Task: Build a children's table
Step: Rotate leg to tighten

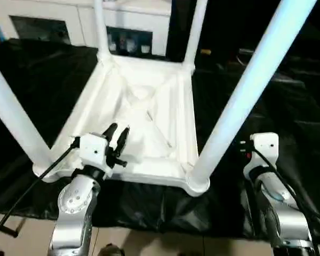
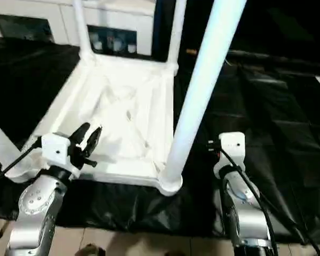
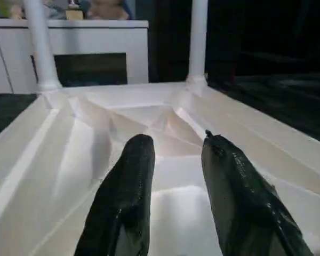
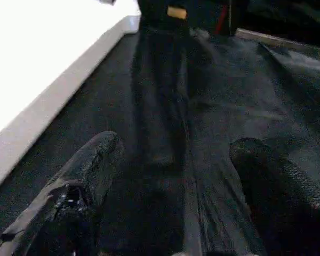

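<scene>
Two black-fingered end effectors are seen at the near edge of the scene. The left end effector (image 1: 119, 136) is held over the near part of the upturned tabletop, its fingers (image 3: 125, 192) parted by a modest gap with nothing between them; no contact with the plastic is made out. The right end effector (image 4: 170, 186) is spread wide and empty above the black sheet, with its fingers (image 4: 88, 170) apart from the tabletop's white edge, which runs alongside.

The white plastic square tabletop (image 1: 149, 114) is laid upside down, ribbed underside up, on a black crinkled plastic sheet (image 1: 288, 106) spread over the floor. Four long white tubular legs are seated upright in the round corner sockets: the near right leg (image 1: 245, 96) is seen rising steeply just beside the right arm, the near left leg (image 1: 13, 120) beside the left arm, the far left leg (image 1: 100, 26) and the far right leg (image 1: 196, 32) at the far corners. The right silver forearm (image 1: 280, 208) is placed on the outer side of the near right leg, over the sheet.

Beyond the table a white cabinet with dark glass-fronted compartments (image 1: 129, 40) is seen against the wall. Pale floor (image 1: 160, 242) is visible at the sheet's near edge.
</scene>
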